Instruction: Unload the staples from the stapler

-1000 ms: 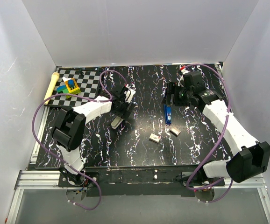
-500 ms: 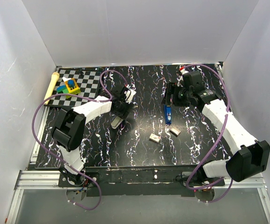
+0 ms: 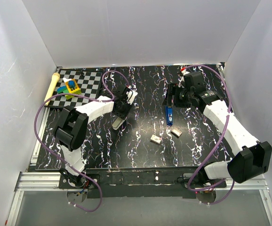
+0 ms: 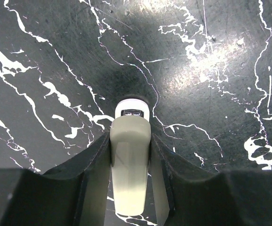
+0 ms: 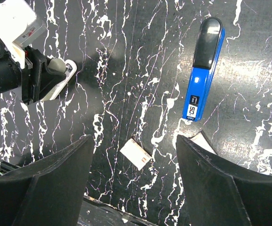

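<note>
The blue stapler (image 3: 169,115) lies closed on the black marbled table, also in the right wrist view (image 5: 204,70). My right gripper (image 3: 172,100) is open and empty above it, fingers spread (image 5: 134,139), the stapler just beyond the right fingertip. My left gripper (image 3: 122,112) is shut on a cream stapler that rests on the table left of centre. In the left wrist view the cream stapler sits between the two fingers (image 4: 130,146), its rounded end sticking out past them.
Two small white boxes (image 3: 156,139) (image 3: 176,133) lie near the stapler; one (image 5: 136,154) shows between the right fingers. A checkered mat (image 3: 86,84) with coloured blocks (image 3: 70,87) and a cream stick (image 3: 51,87) sit at the back left. White walls surround the table.
The left arm's elbow has shifted slightly back; its gripper stays on the cream stapler. The right arm and the blue stapler have barely moved.
</note>
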`<state>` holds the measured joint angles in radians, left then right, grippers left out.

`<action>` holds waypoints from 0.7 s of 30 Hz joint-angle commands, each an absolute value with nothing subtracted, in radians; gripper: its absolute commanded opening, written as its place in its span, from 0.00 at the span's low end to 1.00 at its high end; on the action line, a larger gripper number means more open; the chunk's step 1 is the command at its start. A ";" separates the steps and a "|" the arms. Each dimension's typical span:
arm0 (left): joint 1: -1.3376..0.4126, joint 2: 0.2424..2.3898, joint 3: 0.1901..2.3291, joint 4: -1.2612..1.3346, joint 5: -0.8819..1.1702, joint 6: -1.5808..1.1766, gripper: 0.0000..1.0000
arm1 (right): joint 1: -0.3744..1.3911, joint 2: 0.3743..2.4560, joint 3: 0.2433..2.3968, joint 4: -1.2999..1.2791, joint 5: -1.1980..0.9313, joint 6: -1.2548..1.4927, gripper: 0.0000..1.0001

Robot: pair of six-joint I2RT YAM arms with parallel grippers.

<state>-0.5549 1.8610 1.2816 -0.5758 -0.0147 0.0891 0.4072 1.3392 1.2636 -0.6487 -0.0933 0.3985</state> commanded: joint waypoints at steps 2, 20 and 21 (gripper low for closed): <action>-0.569 1.819 1.327 -0.589 -0.018 0.083 0.00 | 0.414 1.341 1.307 -0.663 -0.083 0.385 0.75; -0.672 1.392 1.243 -0.611 0.420 0.117 0.00 | 0.557 1.209 1.338 -0.670 -0.278 0.233 0.72; -0.676 1.373 1.236 -0.609 0.452 0.121 0.00 | 0.577 1.198 1.336 -0.679 -0.291 0.216 0.72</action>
